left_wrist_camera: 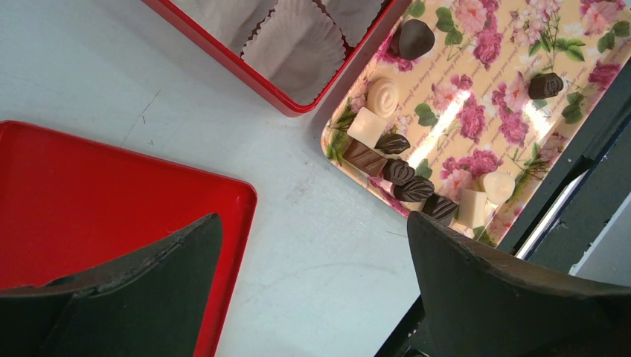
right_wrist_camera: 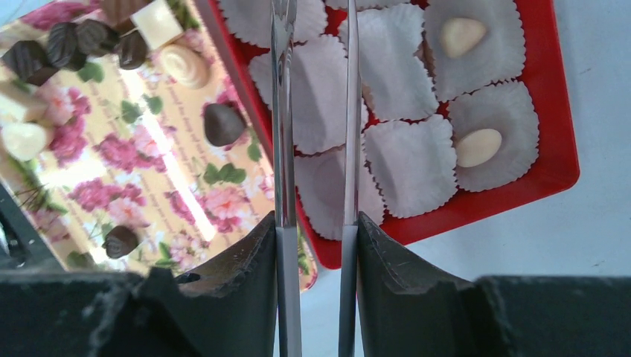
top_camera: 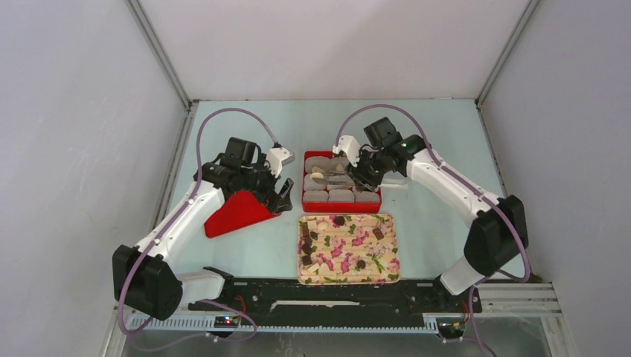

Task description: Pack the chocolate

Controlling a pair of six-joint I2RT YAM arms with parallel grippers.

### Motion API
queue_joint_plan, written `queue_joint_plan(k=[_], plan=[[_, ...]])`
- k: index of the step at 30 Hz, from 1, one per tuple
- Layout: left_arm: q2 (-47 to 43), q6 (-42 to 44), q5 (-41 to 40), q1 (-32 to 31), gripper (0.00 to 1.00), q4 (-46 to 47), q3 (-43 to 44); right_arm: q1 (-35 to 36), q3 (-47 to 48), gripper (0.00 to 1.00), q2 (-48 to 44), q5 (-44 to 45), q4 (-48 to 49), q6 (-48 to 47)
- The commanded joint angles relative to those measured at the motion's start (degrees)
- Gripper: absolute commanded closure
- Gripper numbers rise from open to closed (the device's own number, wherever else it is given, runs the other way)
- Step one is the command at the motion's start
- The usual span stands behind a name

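Over the box [right_wrist_camera: 554, 167]: your right gripper [right_wrist_camera: 316, 223] clenches tongs [right_wrist_camera: 283, 111]; left gripper [left_wrist_camera: 312, 219] gapes. Risk: tongs twist, chocolate [right_wrist_camera: 223, 123] misses its cup [right_wrist_camera: 409, 163].

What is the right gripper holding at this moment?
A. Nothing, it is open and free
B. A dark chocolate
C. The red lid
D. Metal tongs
D: the right gripper is closed on a pair of metal tongs, whose two blades reach out over the red box of paper cups.
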Motion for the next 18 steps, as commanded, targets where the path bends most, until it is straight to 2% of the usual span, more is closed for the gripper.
queue_joint_plan(k=[1,10,18], plan=[[-1.3,1.2,-0.2,-0.3,0.0,1.4,1.4,-0.1,5.4,0.7,4.1,3.3,2.4,2.9],[-0.8,0.8,0.3,-0.3,0.0,0.5,2.5,-0.2,9.2,0.67,9.5,0.6,-0.2,3.0],[-1.0,1.0,-0.2,-0.3,0.0,0.4,2.3,0.2,10.9,0.65,12.9,2.0,-1.5,2.8]])
